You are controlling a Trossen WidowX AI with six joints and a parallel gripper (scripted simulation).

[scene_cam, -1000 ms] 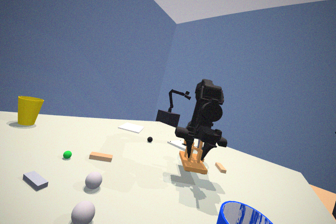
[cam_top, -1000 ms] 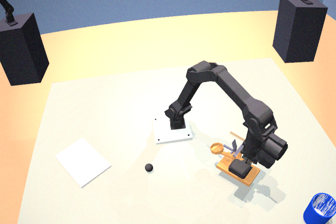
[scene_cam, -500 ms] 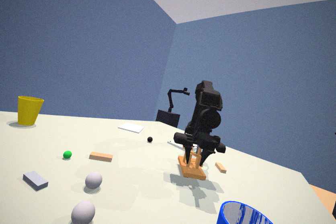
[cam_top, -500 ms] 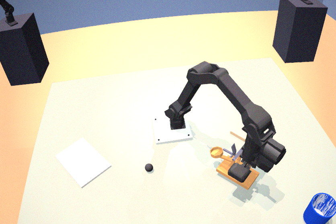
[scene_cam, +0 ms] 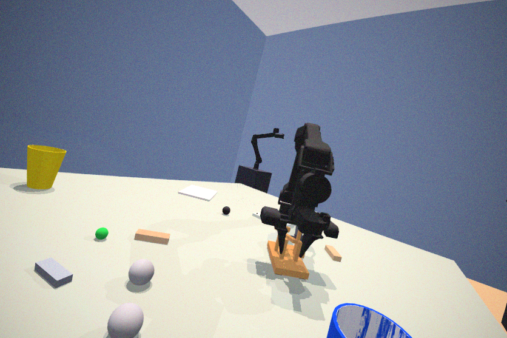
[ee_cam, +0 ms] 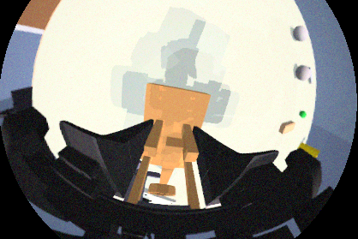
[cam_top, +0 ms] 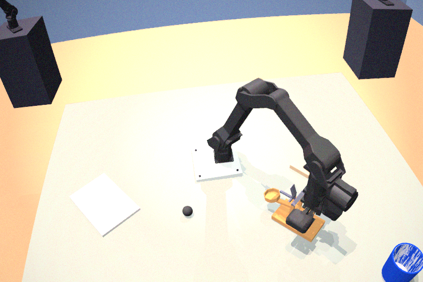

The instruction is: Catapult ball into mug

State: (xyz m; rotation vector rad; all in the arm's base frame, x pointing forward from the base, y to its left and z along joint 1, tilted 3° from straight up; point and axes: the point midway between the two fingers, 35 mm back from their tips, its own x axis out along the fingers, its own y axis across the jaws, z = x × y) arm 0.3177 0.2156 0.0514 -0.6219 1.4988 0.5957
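The pincer (scene_cam: 292, 249) is clamping the catapult (scene_cam: 288, 265); only the top view is showing its empty cup (cam_top: 271, 195), the ball (cam_top: 187, 210) lying well apart.

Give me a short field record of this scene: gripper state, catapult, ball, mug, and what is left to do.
gripper: shut on the orange wooden catapult, fingers on either side of its upright frame
orange wooden catapult: on the pale table, spoon cup holds no ball
small black ball: on the table, apart from the catapult, not loaded
blue mug: upright near the table corner; in the wrist view it sits ahead of the catapult base, slightly to the right
left to do: load ball, finish aim, fire
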